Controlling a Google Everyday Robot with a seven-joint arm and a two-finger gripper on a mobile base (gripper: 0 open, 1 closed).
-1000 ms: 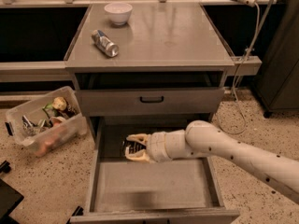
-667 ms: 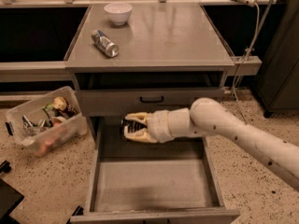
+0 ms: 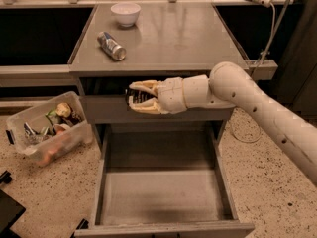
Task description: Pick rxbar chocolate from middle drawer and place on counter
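Since a second ago the gripper (image 3: 134, 96) has risen out of the middle drawer (image 3: 163, 197); now level with the closed drawer front above it, just under the counter's near edge. Fingers (image 3: 146, 86) pinch the snack bar (image 3: 132, 101), a dark sliver showing between them; most of the wrapper is hidden. Bar is clear of the drawer, not yet on the counter (image 3: 178, 38). Handling, by judgement: light, flat, fairly stiff, foil wrapper likely slick; could pivot or slip in a two-finger pinch. Best held across the flat faces near the middle, firm but not crushing. Cannot tell how close to the bar's middle this hold sits. Arm (image 3: 257, 105) comes in from the near right, forearm roughly level, wrist pointing left, fingers stacked one above the other. Drawer stands pulled out toward the near side, floor bare. Counter carries a can (image 3: 111, 45) lying on its side far left and a white bowl (image 3: 125, 13) beyond it. Plastic bin (image 3: 44, 128) of odds and ends on the floor, left.
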